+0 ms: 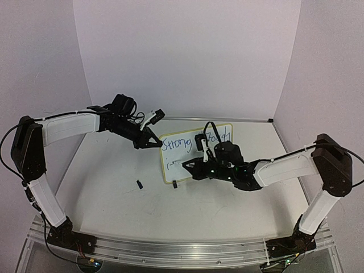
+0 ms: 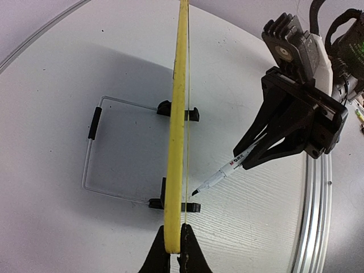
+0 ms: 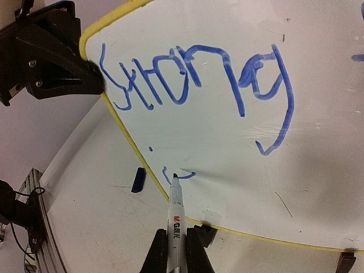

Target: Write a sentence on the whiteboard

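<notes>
Yellow-framed whiteboard [image 2: 181, 114] stands on the surface [image 1: 114, 187], its upper corner pinched in the left claw [image 2: 173, 250] to steady it. Right claw [image 3: 173, 253], clamped on the marker [image 3: 175, 207], holds the tip just ahead of itself, low on the board, likely starting a second line.

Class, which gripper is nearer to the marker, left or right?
Right. The right gripper is shut on the marker, whose tip meets the whiteboard. The left gripper is shut on the whiteboard's yellow edge, apart from the marker.
</notes>
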{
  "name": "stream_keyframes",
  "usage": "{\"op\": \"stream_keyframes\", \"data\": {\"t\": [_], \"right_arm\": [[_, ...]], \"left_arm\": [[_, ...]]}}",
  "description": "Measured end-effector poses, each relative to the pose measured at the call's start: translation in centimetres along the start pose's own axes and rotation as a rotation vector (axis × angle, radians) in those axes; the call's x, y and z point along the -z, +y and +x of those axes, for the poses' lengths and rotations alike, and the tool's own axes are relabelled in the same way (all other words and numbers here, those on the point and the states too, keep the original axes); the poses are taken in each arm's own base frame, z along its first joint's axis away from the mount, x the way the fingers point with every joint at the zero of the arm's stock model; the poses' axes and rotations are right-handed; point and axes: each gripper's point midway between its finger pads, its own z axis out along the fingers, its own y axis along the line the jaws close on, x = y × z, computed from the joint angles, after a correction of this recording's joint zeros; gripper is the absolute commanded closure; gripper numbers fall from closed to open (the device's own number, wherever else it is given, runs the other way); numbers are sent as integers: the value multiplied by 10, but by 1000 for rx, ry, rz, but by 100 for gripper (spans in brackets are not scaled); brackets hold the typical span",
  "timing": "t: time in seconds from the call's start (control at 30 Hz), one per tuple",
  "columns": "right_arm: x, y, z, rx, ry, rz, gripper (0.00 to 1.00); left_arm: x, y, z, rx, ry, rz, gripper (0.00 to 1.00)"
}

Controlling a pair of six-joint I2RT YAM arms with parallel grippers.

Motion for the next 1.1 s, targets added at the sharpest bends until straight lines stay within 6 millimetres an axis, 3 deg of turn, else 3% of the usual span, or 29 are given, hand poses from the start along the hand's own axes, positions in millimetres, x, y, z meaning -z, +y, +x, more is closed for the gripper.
{"op": "stream_keyframes", "data": {"t": [0.47, 0.87, 1.1], "right_arm": [[-3, 1, -19, -1, -55, 14, 100], [-5, 0, -15, -14, -43, 17, 100], [-9, -6, 1, -40, -1, 23, 100]], "left_arm": [[0, 0, 0, 0, 0, 0, 100], [0, 0, 0, 1, 0, -1, 100], [0, 0, 0, 1, 0, -1, 100]]}}
